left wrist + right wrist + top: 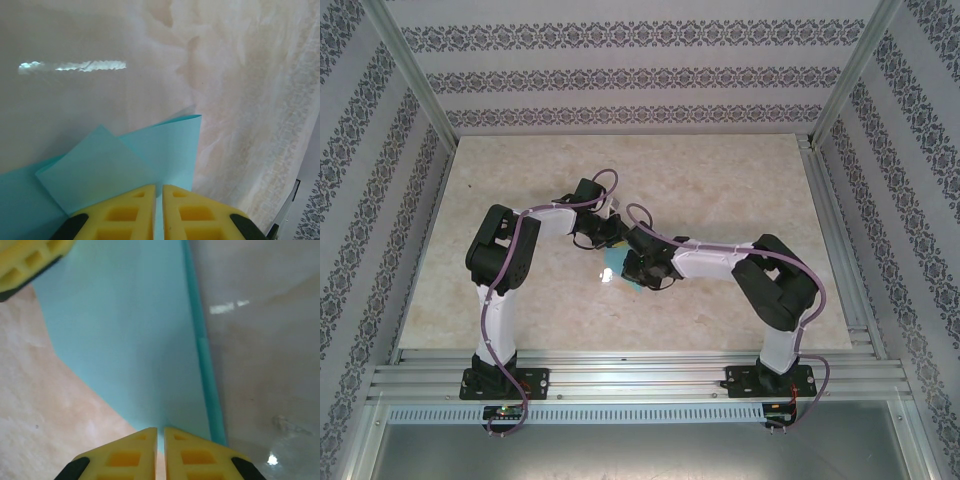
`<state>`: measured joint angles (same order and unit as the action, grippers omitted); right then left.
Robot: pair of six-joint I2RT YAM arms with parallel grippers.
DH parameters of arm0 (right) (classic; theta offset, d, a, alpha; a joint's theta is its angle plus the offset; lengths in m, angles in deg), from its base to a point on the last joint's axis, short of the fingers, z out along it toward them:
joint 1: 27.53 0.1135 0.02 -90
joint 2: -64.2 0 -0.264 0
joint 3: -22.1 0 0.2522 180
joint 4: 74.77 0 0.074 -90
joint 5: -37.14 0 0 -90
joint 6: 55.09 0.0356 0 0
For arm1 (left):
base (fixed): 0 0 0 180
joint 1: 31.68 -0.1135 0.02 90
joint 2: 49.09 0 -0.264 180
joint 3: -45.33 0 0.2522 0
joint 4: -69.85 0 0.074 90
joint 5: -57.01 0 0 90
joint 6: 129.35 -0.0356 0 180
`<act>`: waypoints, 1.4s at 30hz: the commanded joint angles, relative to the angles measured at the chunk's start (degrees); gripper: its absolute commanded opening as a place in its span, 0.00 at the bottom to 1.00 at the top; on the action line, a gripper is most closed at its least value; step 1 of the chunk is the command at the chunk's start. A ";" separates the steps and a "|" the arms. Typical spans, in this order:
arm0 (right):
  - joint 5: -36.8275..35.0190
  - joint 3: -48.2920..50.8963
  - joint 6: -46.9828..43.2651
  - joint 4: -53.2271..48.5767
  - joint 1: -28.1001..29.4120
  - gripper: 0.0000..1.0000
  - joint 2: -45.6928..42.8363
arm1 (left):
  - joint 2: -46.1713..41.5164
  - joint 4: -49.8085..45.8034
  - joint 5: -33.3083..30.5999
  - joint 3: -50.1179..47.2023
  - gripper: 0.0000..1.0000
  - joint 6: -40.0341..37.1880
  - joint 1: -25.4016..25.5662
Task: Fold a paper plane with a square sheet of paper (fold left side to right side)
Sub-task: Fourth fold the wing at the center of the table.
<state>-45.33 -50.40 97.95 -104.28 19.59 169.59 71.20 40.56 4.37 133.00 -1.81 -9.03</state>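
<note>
Thin light-blue paper sheet (100, 170) at the bench (740, 190) middle is part-folded, no dart yet; left claw (158, 188) and right claw (160, 430) are both at it, neither clamping it.

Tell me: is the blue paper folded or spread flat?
Folded, at least partly: the paper shows a flap lying over another layer.

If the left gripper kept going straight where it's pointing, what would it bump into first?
Most likely the blue paper. The left gripper, fingers slightly open, has its tips right at the sheet, and its folded flaps lie straight ahead. Past them is the table. Whether it touches the paper is hard to tell.
</note>
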 commanded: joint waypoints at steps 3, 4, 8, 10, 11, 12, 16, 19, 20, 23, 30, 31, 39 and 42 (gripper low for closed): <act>0.47 7.15 3.13 -1.15 0.01 0.13 -2.42 | 4.28 -1.26 -7.83 -0.61 0.12 -1.42 0.54; 0.63 8.53 3.35 -1.45 0.48 0.13 -2.91 | 4.22 -1.35 -7.92 -0.61 0.12 -1.42 0.52; 1.63 14.85 4.86 -1.20 1.52 0.12 -5.94 | 4.23 -1.44 -8.10 -0.65 0.12 -1.43 0.55; 1.91 16.63 5.07 -1.86 2.00 0.13 -7.87 | 4.12 -1.50 -8.02 -0.61 0.12 -1.42 0.51; 1.75 17.04 4.92 -2.79 2.27 0.13 -8.80 | 4.02 -1.52 -7.89 -0.48 0.13 -1.35 0.52; 1.44 17.45 4.46 -3.40 2.45 0.13 -10.09 | 3.89 -1.52 -7.63 -0.42 0.14 -1.20 0.51; -0.20 16.64 -0.23 -3.22 0.90 0.16 -16.64 | 1.79 -0.96 -4.14 0.45 0.17 -0.08 0.51; -1.12 12.95 -8.37 -5.06 -2.55 0.25 -19.67 | -0.80 -1.35 -1.05 2.79 0.19 0.80 0.47; -1.12 12.29 -10.08 -5.32 -3.60 0.27 -20.05 | -1.54 -2.19 -0.50 3.98 0.20 0.77 0.55; 3.67 11.16 -16.57 -1.10 -8.28 0.33 -19.99 | -4.23 -6.07 0.73 8.33 0.26 -0.03 0.27; 13.56 7.88 -24.86 8.47 -14.91 0.45 -13.68 | -12.88 -9.59 1.01 8.21 0.38 -0.54 -3.32; 15.09 6.94 -25.65 8.88 -15.56 0.46 -12.23 | -14.39 -9.60 0.80 6.78 0.39 -0.60 -4.12; 22.95 0.75 -27.28 12.14 -17.32 0.47 -1.33 | -23.42 -6.49 -0.29 -7.93 0.45 0.05 -7.58; 23.50 -1.52 -27.03 11.71 -17.41 0.44 1.93 | -24.70 -5.55 -0.13 -11.50 0.48 0.11 -7.89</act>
<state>-24.85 -49.28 72.47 -94.31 2.41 169.17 48.12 34.02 4.46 124.02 -1.53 -16.59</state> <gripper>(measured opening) 0.446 0.476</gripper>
